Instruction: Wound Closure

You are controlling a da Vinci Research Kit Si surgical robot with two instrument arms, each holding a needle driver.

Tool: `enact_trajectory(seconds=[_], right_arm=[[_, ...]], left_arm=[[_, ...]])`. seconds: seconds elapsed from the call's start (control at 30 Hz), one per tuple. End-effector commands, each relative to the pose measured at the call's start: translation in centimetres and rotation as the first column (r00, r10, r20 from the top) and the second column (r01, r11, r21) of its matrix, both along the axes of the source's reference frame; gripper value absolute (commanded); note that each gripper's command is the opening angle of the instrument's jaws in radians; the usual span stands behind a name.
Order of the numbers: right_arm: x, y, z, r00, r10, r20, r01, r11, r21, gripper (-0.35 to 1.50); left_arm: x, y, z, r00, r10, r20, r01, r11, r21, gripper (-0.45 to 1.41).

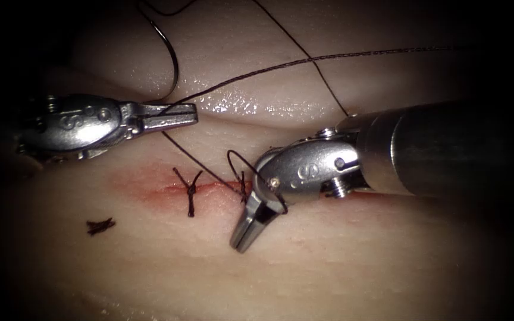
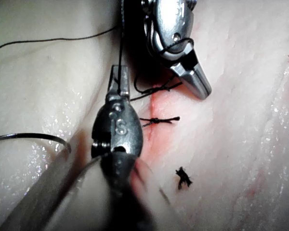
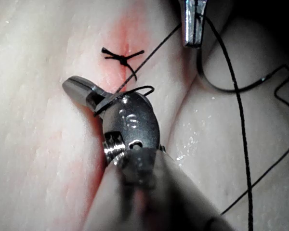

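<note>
Knot-tying step, by my judgement: left hand (image 1: 190, 113) clenched on thread (image 1: 328, 57); a loop wraps the right hand (image 1: 246, 238), clenched, empty. Needle (image 1: 171, 50) lies free behind left hand. Next calls for grasping a thread end.

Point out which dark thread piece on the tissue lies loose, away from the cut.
The cut end of thread, lying left of and below the cut; the knotted stitch crosses it.

Endoscope view: dark vignette round edges, lit centre, wet glare on pale glistening pork tissue (image 1: 257, 107). Wrist views bright, washed-out; near grey metal shaft (image 3: 183, 202) blurred, out of focus w/ shadow beside it.
</note>
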State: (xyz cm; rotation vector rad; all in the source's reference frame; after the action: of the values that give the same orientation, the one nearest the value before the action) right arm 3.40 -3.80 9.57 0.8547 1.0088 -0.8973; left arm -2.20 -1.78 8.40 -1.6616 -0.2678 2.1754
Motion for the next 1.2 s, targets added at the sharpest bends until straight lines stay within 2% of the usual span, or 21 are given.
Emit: enact_trajectory(seconds=[0.03,0.17,0.4,0.5,0.73,1.2], right_arm=[[0.08,0.02,0.04,1.000,-0.006,0.006,0.006,1.000,-0.005,-0.35],[0.10,0.13,-0.03,1.000,0.028,0.005,-0.028,1.000,-0.011,-0.35],[0.11,0.55,-0.16,0.991,0.134,0.003,-0.134,0.991,0.017,-0.35],[0.12,0.64,-0.17,0.986,0.166,-0.004,-0.165,0.985,0.042,-0.35],[0.17,0.75,-0.08,0.977,0.213,-0.020,-0.211,0.974,0.077,-0.35],[0.17,0.83,0.07,0.963,0.269,0.031,-0.271,0.959,0.089,-0.35]], left_arm=[[-0.05,-0.04,0.05,1.000,0.000,0.001,0.000,1.000,0.000,-0.45],[-0.06,-0.09,0.02,1.000,0.001,0.000,-0.001,1.000,-0.001,-0.45],[-0.09,-0.31,-0.14,1.000,0.005,0.002,-0.005,1.000,-0.003,-0.45],[-0.10,-0.42,-0.23,1.000,0.006,0.001,-0.006,1.000,-0.003,-0.45],[-0.23,-0.80,-0.58,1.000,0.000,-0.009,0.000,1.000,-0.010,-0.45],[-0.68,-1.68,-1.24,0.997,0.064,0.033,-0.062,0.997,-0.036,-0.45]])
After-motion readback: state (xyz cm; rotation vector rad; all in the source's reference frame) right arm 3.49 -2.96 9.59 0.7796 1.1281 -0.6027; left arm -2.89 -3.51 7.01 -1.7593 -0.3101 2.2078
